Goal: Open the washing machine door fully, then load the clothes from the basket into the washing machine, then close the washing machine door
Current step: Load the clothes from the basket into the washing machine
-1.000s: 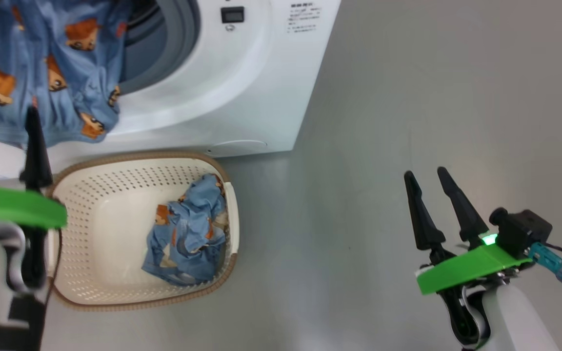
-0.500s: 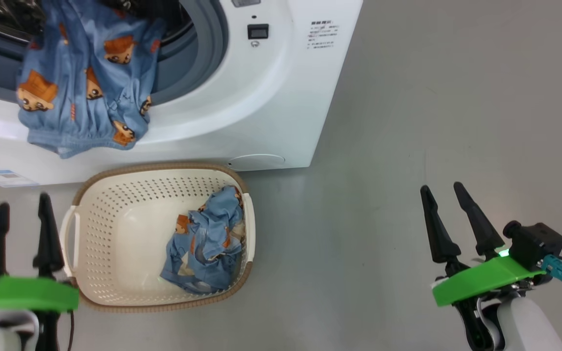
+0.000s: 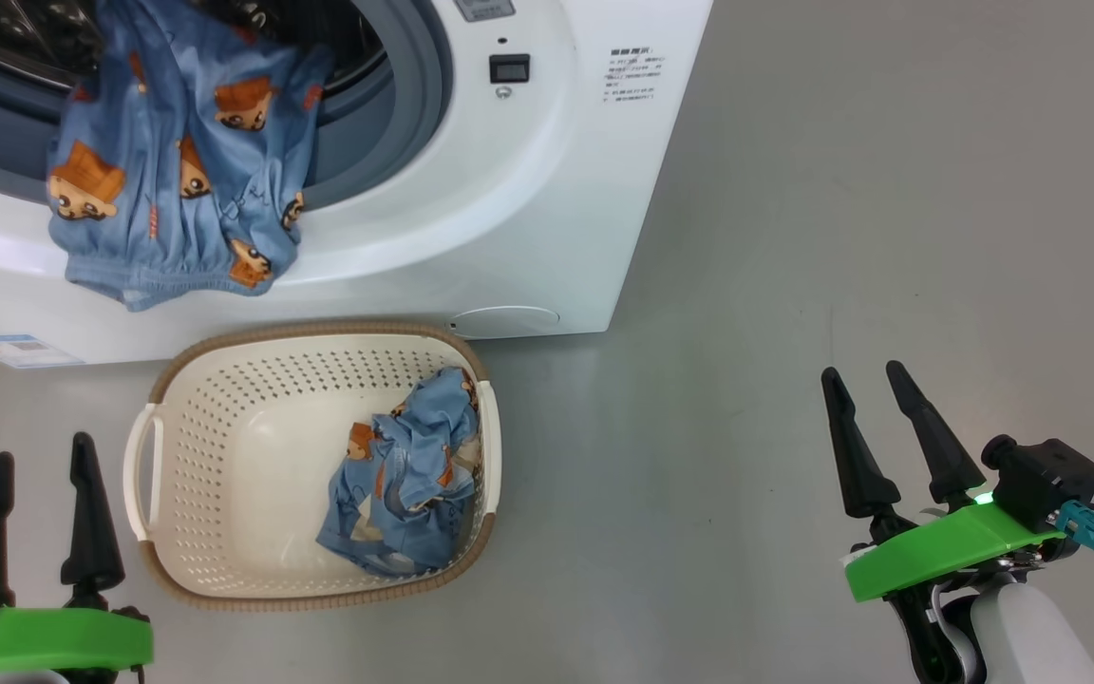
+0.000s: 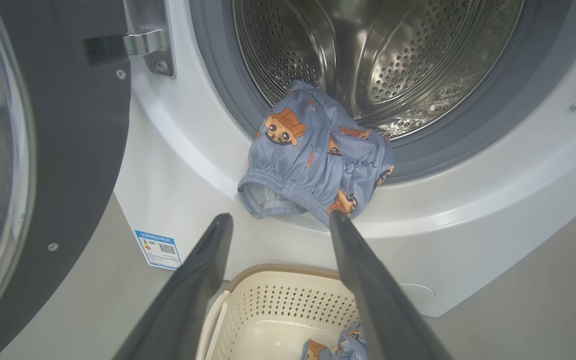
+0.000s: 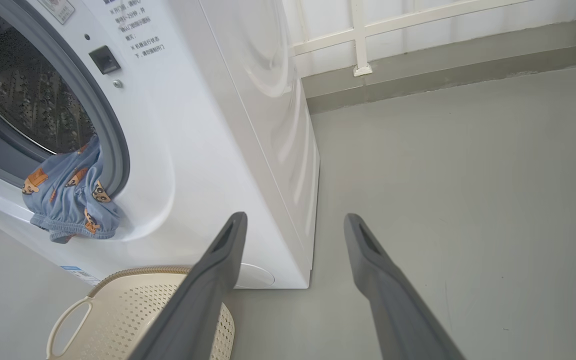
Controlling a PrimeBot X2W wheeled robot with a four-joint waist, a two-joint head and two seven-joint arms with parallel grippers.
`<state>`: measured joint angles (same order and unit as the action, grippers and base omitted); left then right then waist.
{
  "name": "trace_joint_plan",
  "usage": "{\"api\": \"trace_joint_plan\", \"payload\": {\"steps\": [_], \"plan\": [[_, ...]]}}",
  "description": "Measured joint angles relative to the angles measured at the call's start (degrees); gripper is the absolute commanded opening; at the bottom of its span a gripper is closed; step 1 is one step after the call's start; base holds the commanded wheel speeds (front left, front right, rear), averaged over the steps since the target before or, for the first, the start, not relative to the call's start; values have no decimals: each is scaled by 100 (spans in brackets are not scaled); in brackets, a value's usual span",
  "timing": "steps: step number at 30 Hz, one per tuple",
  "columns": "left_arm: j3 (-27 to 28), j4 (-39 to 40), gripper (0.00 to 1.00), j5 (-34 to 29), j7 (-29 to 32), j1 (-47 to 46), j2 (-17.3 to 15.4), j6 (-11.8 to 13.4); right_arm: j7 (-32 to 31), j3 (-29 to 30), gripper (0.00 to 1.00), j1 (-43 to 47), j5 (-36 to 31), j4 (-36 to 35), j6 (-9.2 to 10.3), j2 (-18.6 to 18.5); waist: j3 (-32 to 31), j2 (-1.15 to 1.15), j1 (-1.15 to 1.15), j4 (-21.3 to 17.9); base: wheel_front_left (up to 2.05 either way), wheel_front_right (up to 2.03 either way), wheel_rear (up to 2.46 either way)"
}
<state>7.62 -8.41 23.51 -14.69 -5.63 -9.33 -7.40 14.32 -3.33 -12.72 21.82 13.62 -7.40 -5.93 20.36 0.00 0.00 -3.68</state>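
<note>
One garment [image 3: 167, 171] overhung the washing machine [image 3: 528, 218], more clothes [image 3: 405, 484] lay in the basket [image 3: 224, 446]; our left gripper [image 3: 42, 448] and right gripper [image 3: 861, 369] gaped empty

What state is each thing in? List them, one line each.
door: open wide
draped garment: hanging over the drum lip, half out
crumpled garment: lying in the basket
basket: upright on the floor
left gripper: open, empty
right gripper: open, empty

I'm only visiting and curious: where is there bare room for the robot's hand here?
Free: the basket's left half, between its left handle and the crumpled garment; the floor between basket and right gripper. Crowded: the washing machine's lower lip, under the hanging garment.
</note>
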Motion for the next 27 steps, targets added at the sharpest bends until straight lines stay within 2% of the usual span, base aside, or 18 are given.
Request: {"api": "trace_joint_plan", "payload": {"steps": [6,13,27], "plan": [[-115,-55,100,31,0,-21,-25,0,0,-12,100,-2,-1,-8,0,2,47,0,0,-34,0,0,0],[-297,-355,100,302,0,-371,-200,0,0,-12,100,-19,-2,-85,0,41,249,0,0,-95,0,0,0],[-847,-1392,100,717,-1,-1913,-861,0,0,-8,100,-319,-59,-223,0,216,983,0,0,-237,0,0,0]]}}
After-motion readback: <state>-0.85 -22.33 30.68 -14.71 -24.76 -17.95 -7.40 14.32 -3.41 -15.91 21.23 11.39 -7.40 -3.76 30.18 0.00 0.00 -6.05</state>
